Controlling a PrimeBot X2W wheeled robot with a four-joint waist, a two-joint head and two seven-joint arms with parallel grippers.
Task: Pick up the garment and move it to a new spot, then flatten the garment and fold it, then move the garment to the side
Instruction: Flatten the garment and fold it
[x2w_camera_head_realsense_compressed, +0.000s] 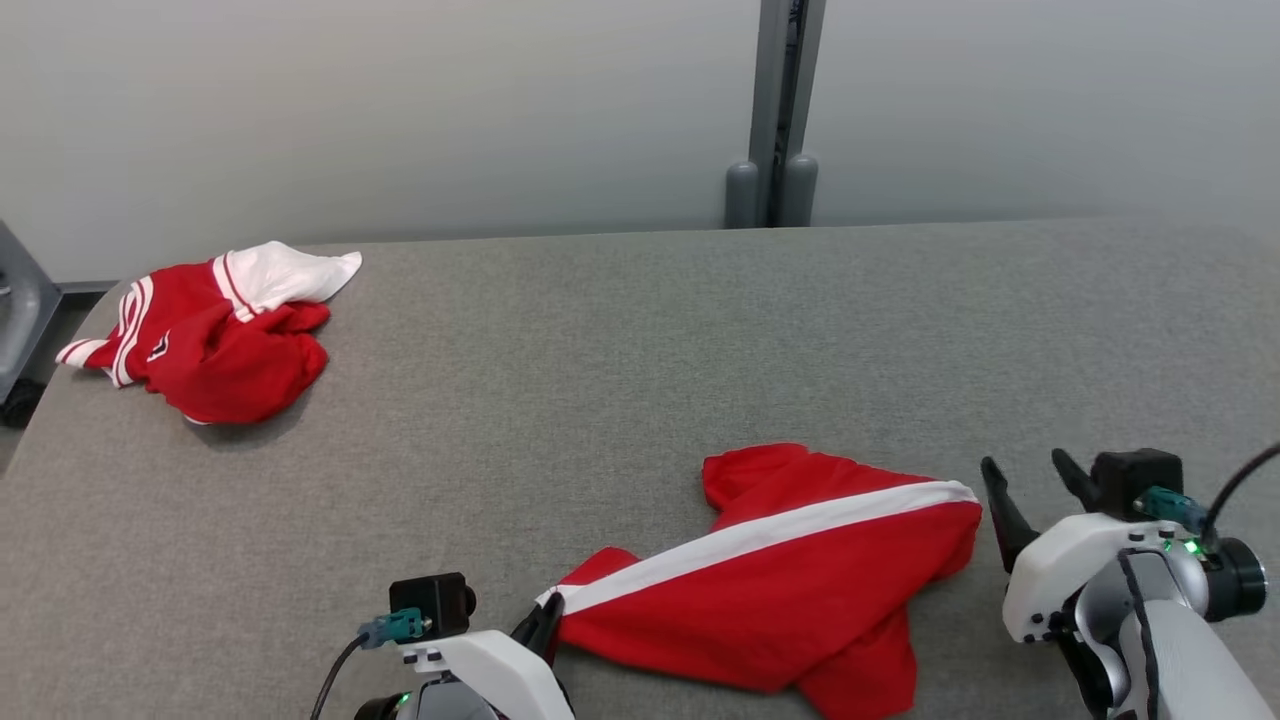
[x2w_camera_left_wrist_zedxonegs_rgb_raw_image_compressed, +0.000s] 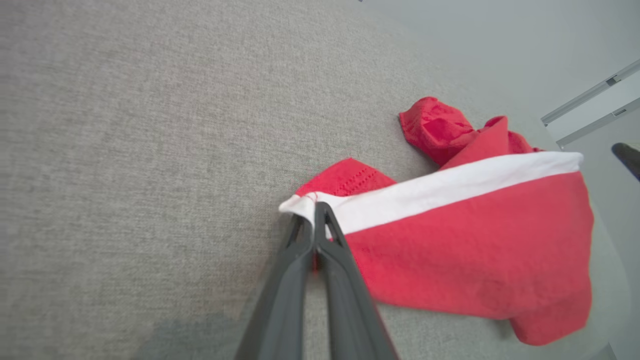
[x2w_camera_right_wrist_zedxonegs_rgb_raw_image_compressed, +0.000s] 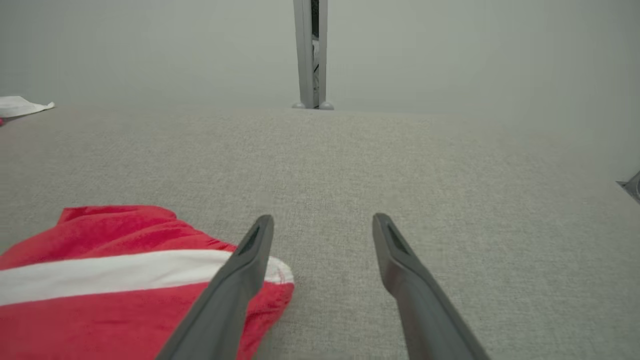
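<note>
- My left pincer (x2w_camera_left_wrist_zedxonegs_rgb_raw_image_compressed: 315, 216) is clenched on the white-striped corner of the red garment (x2w_camera_left_wrist_zedxonegs_rgb_raw_image_compressed: 475, 250).
- My right pincer (x2w_camera_right_wrist_zedxonegs_rgb_raw_image_compressed: 322, 220) is spread wide, grasping nothing, just beside the garment's other end.
- Garment lies rumpled on the grey tabletop (x2w_camera_head_realsense_compressed: 600, 380), near edge, between both pincers.
- Second red-and-white garment (x2w_camera_head_realsense_compressed: 220, 340) is bunched far left, well apart.

Red garment (x2w_camera_head_realsense_compressed: 790, 590) of soft, matt cloth with a white band; table (x2w_camera_head_realsense_compressed: 600, 350) covered in rough grey woven fabric.
</note>
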